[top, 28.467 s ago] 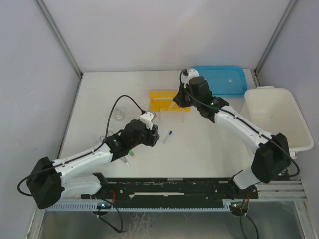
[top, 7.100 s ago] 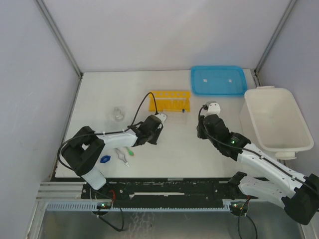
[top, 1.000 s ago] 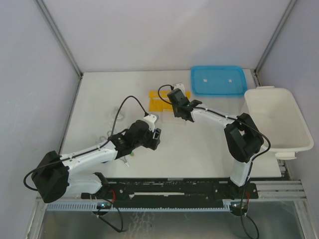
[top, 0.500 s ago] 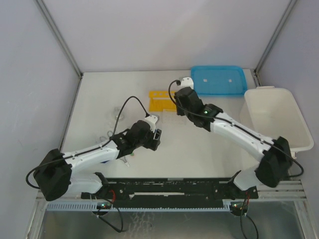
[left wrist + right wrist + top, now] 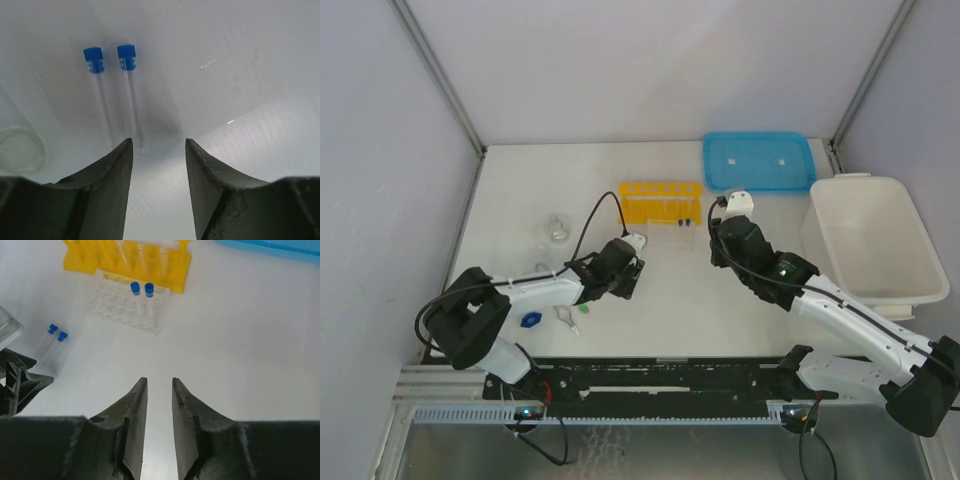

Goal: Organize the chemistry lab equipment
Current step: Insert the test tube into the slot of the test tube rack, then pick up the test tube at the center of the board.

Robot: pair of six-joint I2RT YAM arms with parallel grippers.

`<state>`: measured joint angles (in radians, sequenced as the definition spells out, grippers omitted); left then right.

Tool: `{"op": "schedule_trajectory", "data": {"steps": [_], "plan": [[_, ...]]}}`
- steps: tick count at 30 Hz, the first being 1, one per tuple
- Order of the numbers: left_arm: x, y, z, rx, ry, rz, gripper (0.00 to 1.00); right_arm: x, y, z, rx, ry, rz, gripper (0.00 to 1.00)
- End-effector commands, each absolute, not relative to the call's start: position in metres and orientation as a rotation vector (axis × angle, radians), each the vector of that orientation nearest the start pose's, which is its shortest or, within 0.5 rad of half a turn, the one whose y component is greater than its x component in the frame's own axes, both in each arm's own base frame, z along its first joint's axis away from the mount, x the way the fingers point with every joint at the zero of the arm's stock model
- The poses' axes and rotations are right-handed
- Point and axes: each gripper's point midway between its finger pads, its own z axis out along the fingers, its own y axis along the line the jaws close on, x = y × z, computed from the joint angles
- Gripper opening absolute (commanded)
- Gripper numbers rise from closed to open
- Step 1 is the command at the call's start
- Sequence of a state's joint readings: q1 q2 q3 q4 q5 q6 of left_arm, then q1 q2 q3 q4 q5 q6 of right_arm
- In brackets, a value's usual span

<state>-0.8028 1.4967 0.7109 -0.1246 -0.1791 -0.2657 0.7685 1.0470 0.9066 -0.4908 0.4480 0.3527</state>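
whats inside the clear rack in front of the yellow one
Two blue-capped tubes stand upright in the clear rack, at its end nearest the yellow rack. Its other holes look empty, though the clear plastic makes that hard to confirm.

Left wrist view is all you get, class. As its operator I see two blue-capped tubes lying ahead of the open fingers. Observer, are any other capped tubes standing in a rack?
Observer: Yes. The right wrist view shows two more blue-capped tubes standing upright in a clear rack.
Operator: What sits behind that rack?
Observer: A yellow tube rack, directly behind it, with clear tubes in it.
Operator: Is the right gripper carrying anything?
Observer: No. The right gripper has nothing between its slightly parted jaws.
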Motion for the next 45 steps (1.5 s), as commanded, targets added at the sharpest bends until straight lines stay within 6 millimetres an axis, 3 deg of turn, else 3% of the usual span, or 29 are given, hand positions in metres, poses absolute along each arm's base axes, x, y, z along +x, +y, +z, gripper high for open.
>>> {"op": "schedule_trajectory", "data": {"steps": [1,19,24,31,34,37,45], "plan": [[0.274,-0.248,0.051,0.580,2.322,-0.277,0.50,0.267,0.161,0.198,-0.134,2.105,0.169,0.25],[0.274,-0.248,0.035,0.592,2.360,-0.262,0.46,0.266,0.155,0.191,-0.114,2.118,0.189,0.25],[0.270,-0.255,0.027,0.617,2.380,-0.302,0.37,0.266,0.158,0.189,-0.112,2.123,0.209,0.25],[0.261,-0.262,0.024,0.650,2.394,-0.376,0.15,0.262,0.168,0.189,-0.119,2.138,0.284,0.25],[0.256,-0.263,0.033,0.658,2.365,-0.418,0.10,0.256,0.177,0.191,-0.134,2.146,0.366,0.25],[0.250,-0.267,0.055,0.663,2.293,-0.490,0.06,0.245,0.193,0.201,-0.184,2.137,0.512,0.25],[0.214,-0.280,0.131,0.735,1.999,-0.567,0.02,0.195,0.244,0.237,-0.445,2.064,1.018,0.29]]}}
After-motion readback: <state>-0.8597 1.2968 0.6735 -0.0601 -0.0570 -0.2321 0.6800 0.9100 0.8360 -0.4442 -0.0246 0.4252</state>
